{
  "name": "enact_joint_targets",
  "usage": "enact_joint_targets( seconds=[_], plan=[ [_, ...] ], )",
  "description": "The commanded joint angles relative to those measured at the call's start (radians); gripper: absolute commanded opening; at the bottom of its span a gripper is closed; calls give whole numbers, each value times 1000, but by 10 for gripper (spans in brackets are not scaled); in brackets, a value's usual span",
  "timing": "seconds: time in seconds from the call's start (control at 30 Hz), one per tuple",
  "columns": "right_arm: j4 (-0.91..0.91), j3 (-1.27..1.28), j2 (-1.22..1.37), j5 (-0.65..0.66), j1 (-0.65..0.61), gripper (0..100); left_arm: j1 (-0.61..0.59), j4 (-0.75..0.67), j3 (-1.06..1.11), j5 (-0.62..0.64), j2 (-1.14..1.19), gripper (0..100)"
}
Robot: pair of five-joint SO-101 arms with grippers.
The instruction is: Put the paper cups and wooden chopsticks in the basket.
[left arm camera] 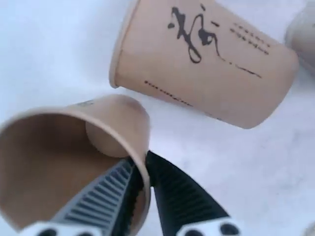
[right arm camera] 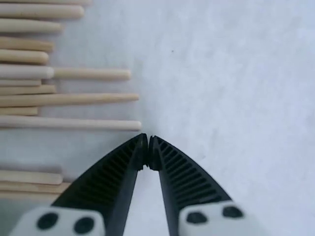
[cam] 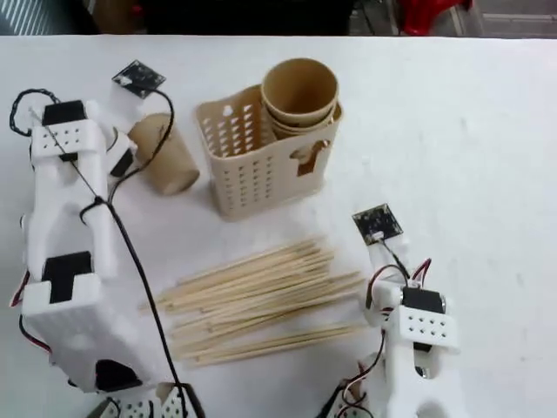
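Note:
My left gripper is shut on the rim of a tan paper cup; one finger is inside the cup and the other outside. A second, printed paper cup lies on its side just beyond it, and it also appears beside the basket. The beige slotted basket holds a stack of paper cups. Wooden chopsticks lie in a loose pile in front of the basket. My right gripper is shut and holds nothing, low over the table at the chopsticks' ends.
The left arm with its black cable runs along the table's left side. The right arm sits at the front right. Bare white table lies to the right of the basket and behind it.

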Motion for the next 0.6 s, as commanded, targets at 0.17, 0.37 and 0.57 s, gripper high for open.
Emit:
enact_joint_targets(
  seconds=[0.17,0.37,0.57],
  plan=[
    [-15,-5,-2,8,-1,19,38,371,-304,18,-355,23],
    [-13,-3,-2,9,-24,18,286,348,-399,259,-630,23],
    [-12,-3,-2,8,-21,18,605,110,-321,437,-685,23]
  ],
)
